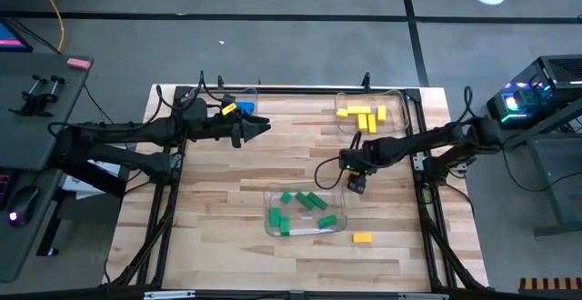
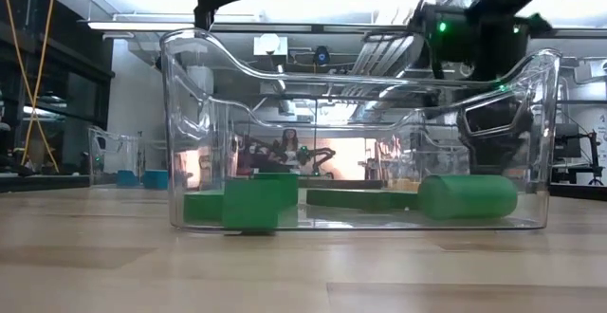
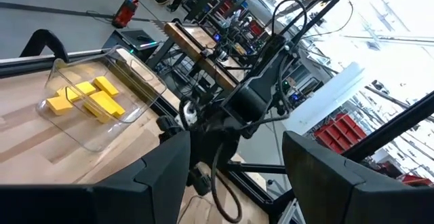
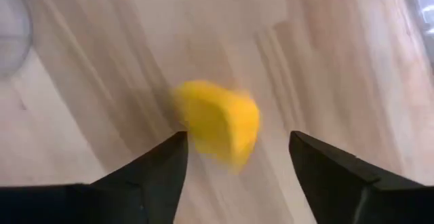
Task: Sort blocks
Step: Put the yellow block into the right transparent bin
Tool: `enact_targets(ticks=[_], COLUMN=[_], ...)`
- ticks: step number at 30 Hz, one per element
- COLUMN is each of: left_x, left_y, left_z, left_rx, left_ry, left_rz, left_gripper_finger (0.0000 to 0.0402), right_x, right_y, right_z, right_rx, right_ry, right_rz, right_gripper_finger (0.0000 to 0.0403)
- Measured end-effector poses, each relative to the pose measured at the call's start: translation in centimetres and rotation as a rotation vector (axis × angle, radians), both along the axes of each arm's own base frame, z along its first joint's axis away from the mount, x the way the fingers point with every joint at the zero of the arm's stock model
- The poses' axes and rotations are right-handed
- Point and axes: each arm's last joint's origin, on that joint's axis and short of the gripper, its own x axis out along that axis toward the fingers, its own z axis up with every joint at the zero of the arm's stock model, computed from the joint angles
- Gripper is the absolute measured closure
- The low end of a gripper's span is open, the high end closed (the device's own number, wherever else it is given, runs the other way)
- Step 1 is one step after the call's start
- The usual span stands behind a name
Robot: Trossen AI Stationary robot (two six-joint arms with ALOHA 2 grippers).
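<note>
The tray of green blocks [image 1: 306, 211] holds six green pieces. Beyond it, another tray [image 1: 372, 116] holds yellow blocks [image 1: 360, 115]. One yellow block [image 1: 362, 238] lies outside, beside the green tray. The right gripper [image 1: 355, 185] hovers nearby, spread wide, empty. The left gripper [image 1: 259, 126], also parted and empty, waits far off.

I see the wooden table [image 1: 218, 168] carrying three clear trays: one near the front edge [image 1: 269, 211] with green blocks [image 1: 309, 200], one at the back right [image 1: 400, 109] with yellow blocks [image 1: 360, 115], one at the back left [image 1: 250, 95]. A loose yellow block [image 1: 362, 238] lies near the front edge.
</note>
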Motion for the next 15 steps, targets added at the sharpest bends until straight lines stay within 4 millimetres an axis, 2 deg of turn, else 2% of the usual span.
enact_targets(ticks=[9, 15], left_x=[0.00, 0.01], left_y=[0.00, -0.01], left_z=[-0.06, -0.08], left_rx=[0.004, 0.004], left_ry=[0.008, 0.010], left_rz=[0.000, -0.001], left_gripper_finger=[0.0181, 0.0181], right_x=[0.03, 0.08], right_y=[-0.08, 0.16], right_z=[-0.21, -0.08], right_rx=[0.019, 0.107], right_ry=[-0.004, -0.016], right_rz=[-0.010, -0.025], right_gripper_finger=[0.0207, 0.0221])
